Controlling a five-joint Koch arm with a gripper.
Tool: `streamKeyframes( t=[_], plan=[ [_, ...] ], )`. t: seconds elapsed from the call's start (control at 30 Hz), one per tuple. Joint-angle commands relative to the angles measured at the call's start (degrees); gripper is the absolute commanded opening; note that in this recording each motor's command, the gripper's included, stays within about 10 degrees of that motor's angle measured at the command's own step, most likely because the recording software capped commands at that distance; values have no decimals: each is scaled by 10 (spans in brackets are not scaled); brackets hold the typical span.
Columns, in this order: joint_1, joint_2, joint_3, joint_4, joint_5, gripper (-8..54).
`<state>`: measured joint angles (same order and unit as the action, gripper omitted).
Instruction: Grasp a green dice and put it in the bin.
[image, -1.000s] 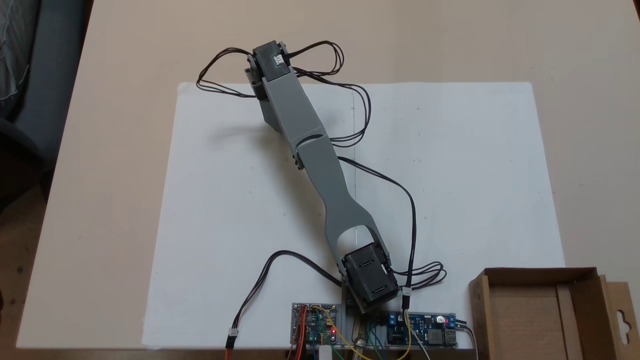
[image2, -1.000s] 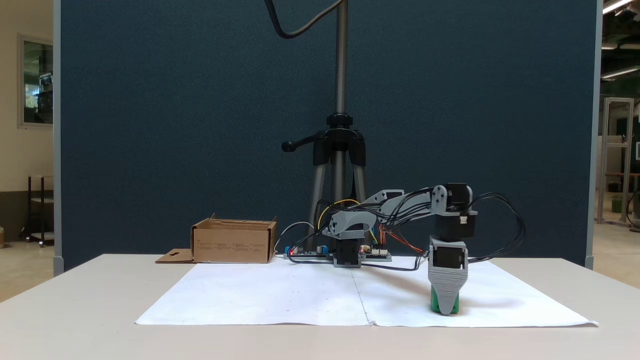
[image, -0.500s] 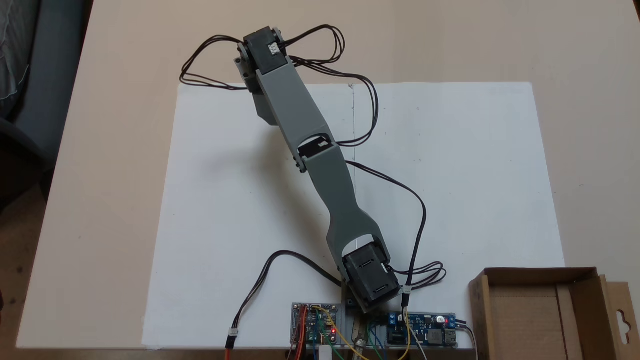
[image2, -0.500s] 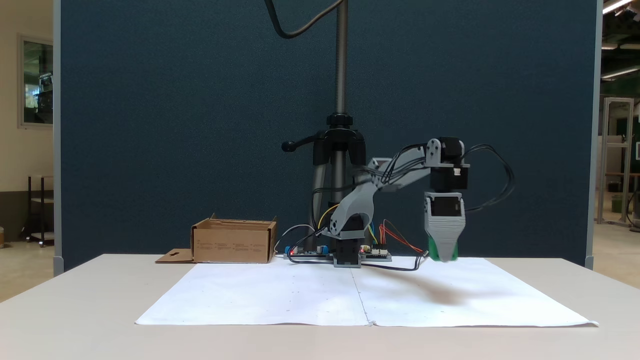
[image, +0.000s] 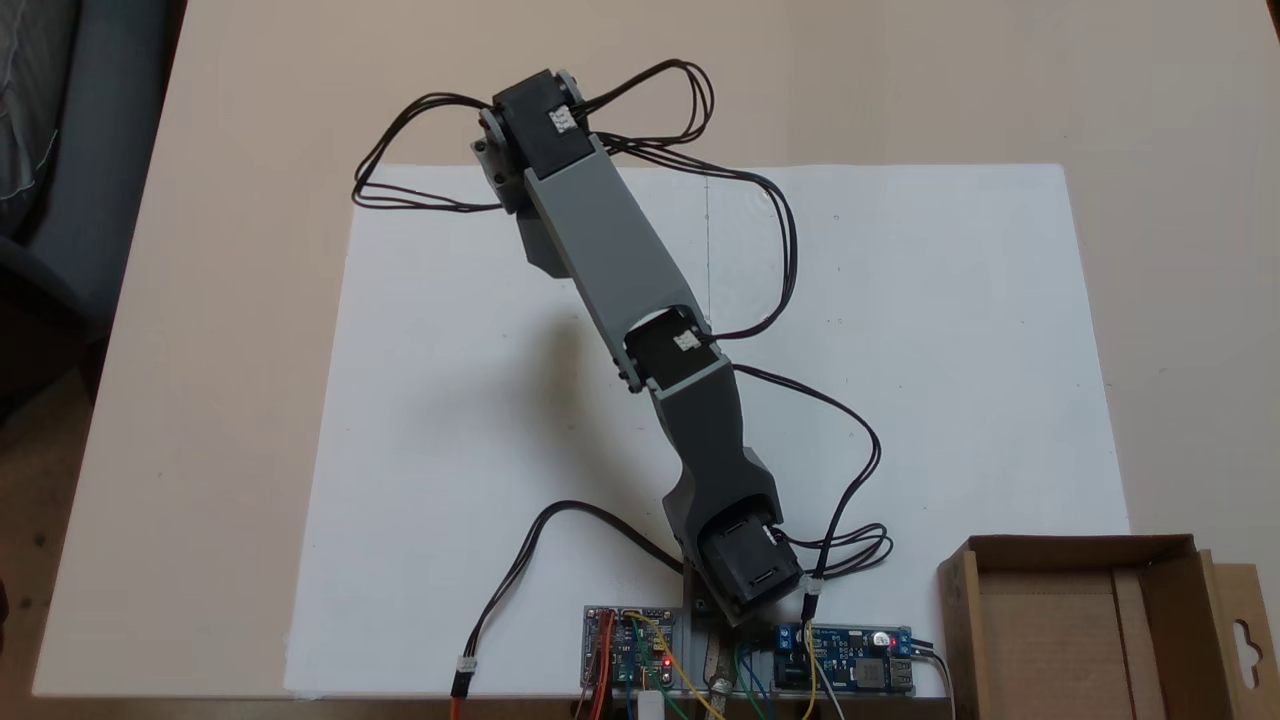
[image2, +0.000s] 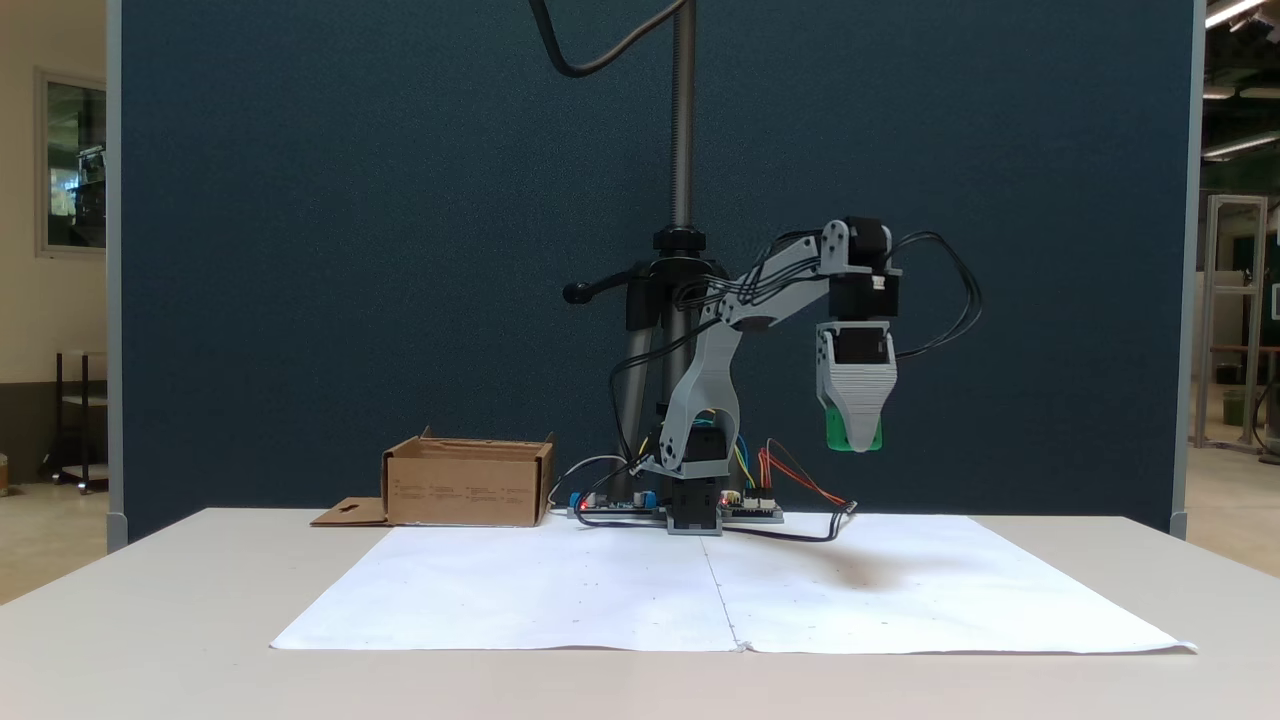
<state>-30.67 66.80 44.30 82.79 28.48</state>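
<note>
In a fixed view from the side, my gripper hangs pointing straight down, high above the white paper. It is shut on the green dice, whose green shows on both sides of the grey fingertips. The dice is well clear of the table. The bin, a brown cardboard box with low walls and a flap, stands at the left beside the arm's base. From above, the bin sits at the bottom right corner, and the grey arm stretches toward the upper left and hides the gripper and dice.
A white paper sheet covers the table's middle. Circuit boards and loose cables lie by the arm's base, next to the bin. A camera tripod stands behind the base.
The gripper has risen from the paper with the green dice in it and drawn back a little toward the base. The bin has not moved.
</note>
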Motion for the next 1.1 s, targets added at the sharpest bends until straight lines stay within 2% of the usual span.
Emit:
streamKeyframes(
  t=[0.0,0.83,1.07],
  plan=[
    [12,44,-4,69,-41,121],
    [438,83,39,72,-282,121],
    [563,105,40,73,-304,121]
  ],
)
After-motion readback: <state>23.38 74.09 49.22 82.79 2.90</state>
